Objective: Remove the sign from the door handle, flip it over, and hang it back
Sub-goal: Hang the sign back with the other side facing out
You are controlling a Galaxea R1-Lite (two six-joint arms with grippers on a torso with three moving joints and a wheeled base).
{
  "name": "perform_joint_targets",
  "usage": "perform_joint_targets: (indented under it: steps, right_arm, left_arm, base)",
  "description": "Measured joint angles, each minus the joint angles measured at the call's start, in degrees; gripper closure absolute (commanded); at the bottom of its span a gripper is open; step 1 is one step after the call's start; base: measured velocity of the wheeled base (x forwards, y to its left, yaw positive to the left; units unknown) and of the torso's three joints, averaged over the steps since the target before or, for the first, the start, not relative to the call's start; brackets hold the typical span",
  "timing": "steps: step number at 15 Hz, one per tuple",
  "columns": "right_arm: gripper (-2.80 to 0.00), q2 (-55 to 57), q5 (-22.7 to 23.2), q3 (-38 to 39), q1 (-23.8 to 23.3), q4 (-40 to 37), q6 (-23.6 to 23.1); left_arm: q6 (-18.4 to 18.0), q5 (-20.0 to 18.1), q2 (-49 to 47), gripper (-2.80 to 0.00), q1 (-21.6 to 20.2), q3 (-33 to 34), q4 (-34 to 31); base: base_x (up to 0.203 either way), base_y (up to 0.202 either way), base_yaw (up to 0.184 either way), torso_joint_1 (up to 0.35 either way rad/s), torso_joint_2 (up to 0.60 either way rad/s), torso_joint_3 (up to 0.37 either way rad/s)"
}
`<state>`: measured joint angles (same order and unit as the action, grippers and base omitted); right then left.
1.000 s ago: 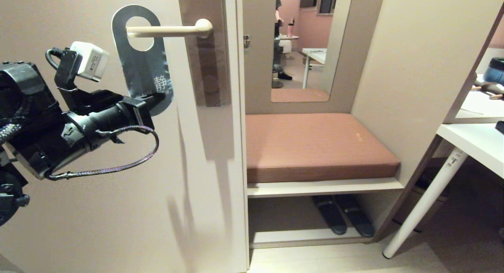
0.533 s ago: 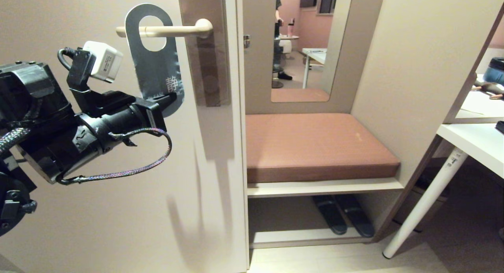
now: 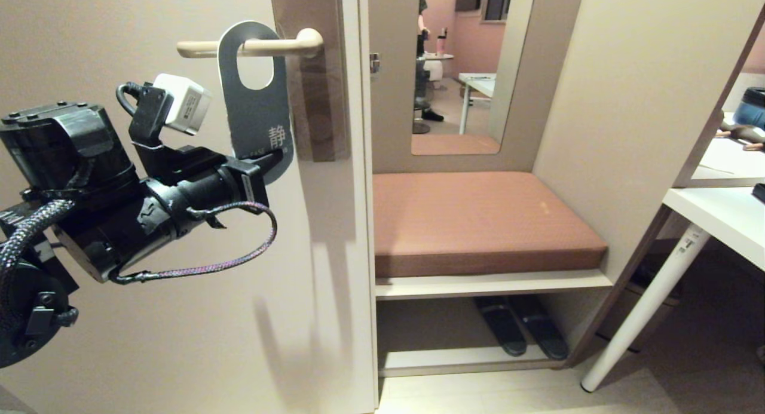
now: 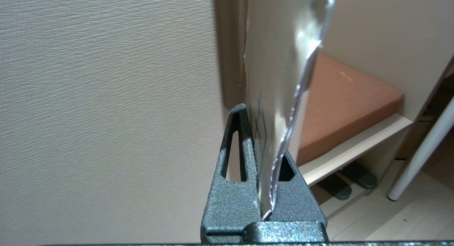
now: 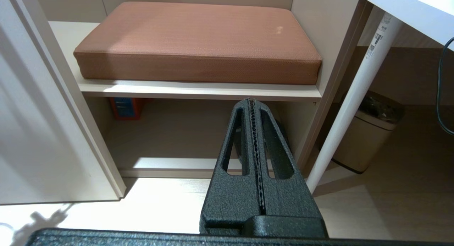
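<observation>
Head view: the blue-grey, round-ended card sign (image 3: 258, 112) hangs with its round hole threaded over the slim cream lever door handle (image 3: 251, 46), its lower end pinched flat between the closed fingers of the black textured left gripper (image 3: 272, 159). The right gripper (image 5: 253, 107) is pressed shut, empty, before a terracotta cushion (image 5: 198, 40).

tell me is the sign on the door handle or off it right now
On. The door handle passes through the round hole of the sign, dark face outward, while the left gripper is shut on its lower end.

Black arm (image 3: 89, 205), braided cable (image 3: 197, 267), white camera (image 3: 182, 102)
</observation>
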<state>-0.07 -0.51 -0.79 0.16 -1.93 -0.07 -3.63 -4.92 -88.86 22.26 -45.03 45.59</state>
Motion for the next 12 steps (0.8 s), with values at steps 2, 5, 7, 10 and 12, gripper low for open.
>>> perform_joint_targets:
  steps: [2, 5, 7, 10, 12]
  right_arm:
    - [0.00, 0.0, 0.0, 0.0, 0.0, 0.0, 0.0]
    - [0.00, 0.0, 0.1, 0.0, 0.0, 0.0, 0.0]
    - [0.00, 0.0, 0.0, 0.0, 0.0, 0.0, 0.0]
    - [0.00, 0.0, 0.1, 0.0, 0.0, 0.0, 0.0]
    - [0.00, 0.0, 0.1, 0.0, 0.0, 0.0, 0.0]
  left_arm:
    - [0.0, 0.0, -0.4, 0.00, 0.6, -0.2, 0.0]
    - [0.0, 0.1, -0.7, 0.00, 1.8, -0.4, 0.0]
    - [0.0, 0.1, -0.8, 0.00, 2.1, -0.4, 0.1]
    - [0.0, 0.0, -0.6, 0.00, 3.1, -0.5, 0.4]
    - [0.1, -0.3, -0.5, 0.00, 4.1, -0.5, 0.4]
  base:
    - [0.000, 0.000, 0.000, 0.000, 0.00, 0.000]
    - [0.000, 0.000, 0.000, 0.000, 0.00, 0.000]
    - [0.000, 0.000, 0.000, 0.000, 0.00, 0.000]
    - [0.000, 0.000, 0.000, 0.000, 0.00, 0.000]
    - [0.000, 0.000, 0.000, 0.000, 0.00, 0.000]
